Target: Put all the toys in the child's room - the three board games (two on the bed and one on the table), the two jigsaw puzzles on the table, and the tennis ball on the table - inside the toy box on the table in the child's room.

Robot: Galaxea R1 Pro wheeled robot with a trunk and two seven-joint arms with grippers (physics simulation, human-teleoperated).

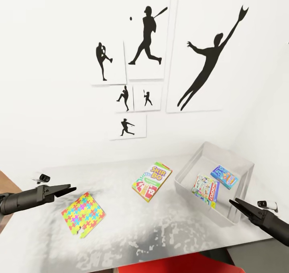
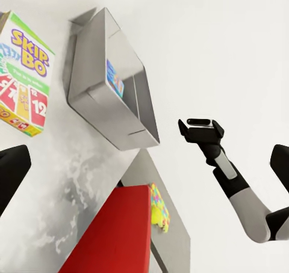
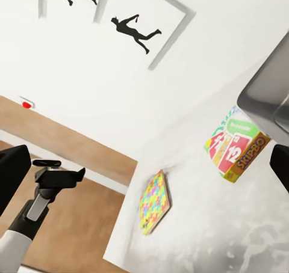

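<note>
On the white table (image 1: pixel 168 229) lies a jigsaw puzzle (image 1: pixel 82 214) at the left and the Skip-Bo board game (image 1: pixel 151 181) in the middle. The grey toy box (image 1: pixel 241 166) stands at the right and holds a white and red board game (image 1: pixel 206 188) and a light blue one (image 1: pixel 224 176). My left gripper (image 1: pixel 67 190) hovers open just left of the puzzle. My right gripper (image 1: pixel 236 203) is open at the toy box's near right corner. Another puzzle slab (image 2: pixel 158 207) lies below the table's edge. The tennis ball and the bed are out of view.
A red chair (image 1: pixel 180 265) sits under the table's near edge. The wall behind carries black silhouette posters (image 1: pixel 146 36). The table's right end meets a side wall close behind the toy box. A wooden floor (image 3: pixel 78 225) lies past the table's left end.
</note>
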